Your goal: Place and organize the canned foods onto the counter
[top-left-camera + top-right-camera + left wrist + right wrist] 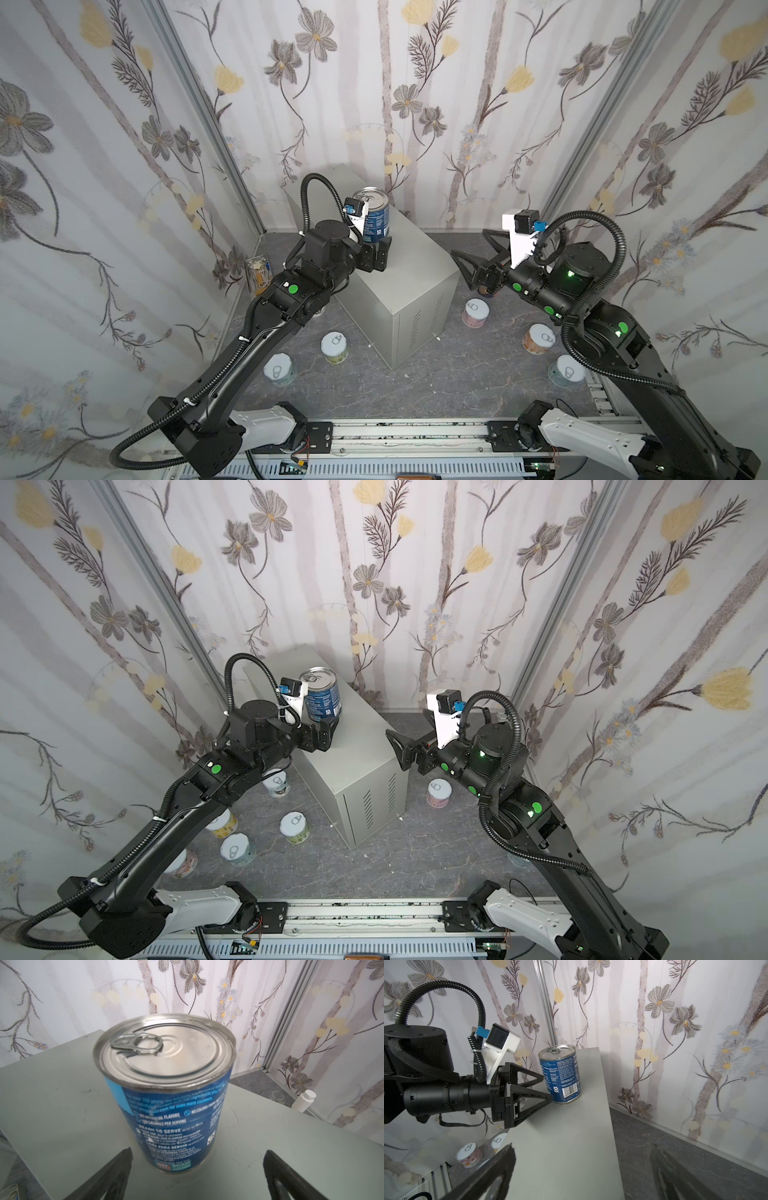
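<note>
A tall can with a dark blue label [371,212] [322,694] [166,1088] [560,1076] stands upright on the far part of the light grey counter [415,266] [361,746] [62,1105] [571,1136]. My left gripper [376,255] [320,737] [198,1152] [547,1087] is open just in front of it, its fingertips apart from the can. Open and holding nothing, my right gripper [468,243] [405,723] [582,1147] hovers by the counter's right edge. Several short pale-lidded cans stand on the floor, among them a pink one [476,311] [438,792] and a green one [334,347] [295,828].
A white pill bottle [304,1100] and a clear glass cup [277,1097] stand on the floor behind the counter. A clear packet [258,272] leans on the left wall. The arms' mounting rail [395,436] runs along the front. Flowered walls close three sides.
</note>
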